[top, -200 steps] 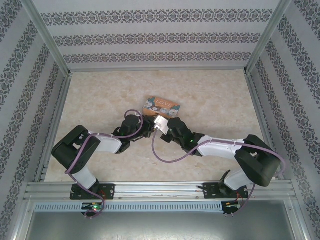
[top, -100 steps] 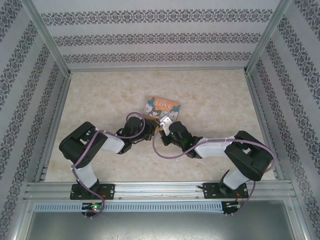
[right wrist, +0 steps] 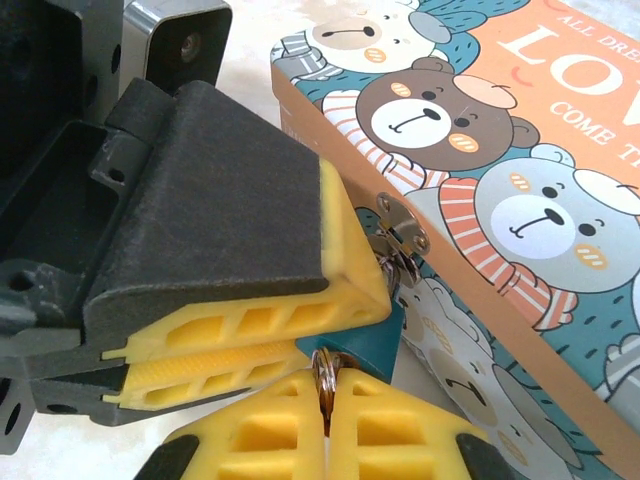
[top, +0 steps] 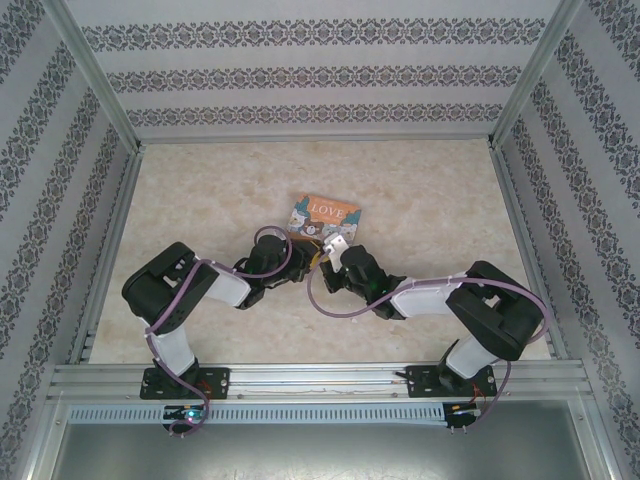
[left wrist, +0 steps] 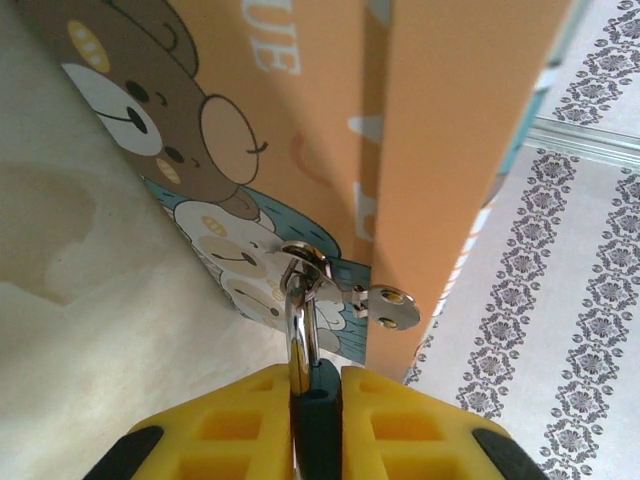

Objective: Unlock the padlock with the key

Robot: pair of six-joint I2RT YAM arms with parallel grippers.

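Observation:
The padlock [left wrist: 320, 415], a small dark teal body with a silvery shackle [left wrist: 300, 335], hangs from the metal hasp [left wrist: 308, 268] of the cartoon-printed box [left wrist: 300, 120]. My left gripper [left wrist: 318, 375] is shut on the padlock body, a yellow pad pressed on each side. In the right wrist view the padlock [right wrist: 372, 345] sticks out under the left fingers [right wrist: 230, 250]. My right gripper [right wrist: 327, 400] is shut on the key [right wrist: 324, 372], whose ring and head meet the padlock's lower edge. From above, both grippers [top: 303, 257] [top: 333, 262] meet at the box's near edge.
The box [top: 325, 211] lies flat near the middle of the marble-patterned table [top: 200, 190]. Patterned walls stand on three sides, with metal frame posts at the corners. Purple cables loop off both wrists close to the box.
Both arms have shifted slightly toward the near side, uncovering more of the box lid. The left elbow has folded in. Over the last half second the grippers have barely moved.

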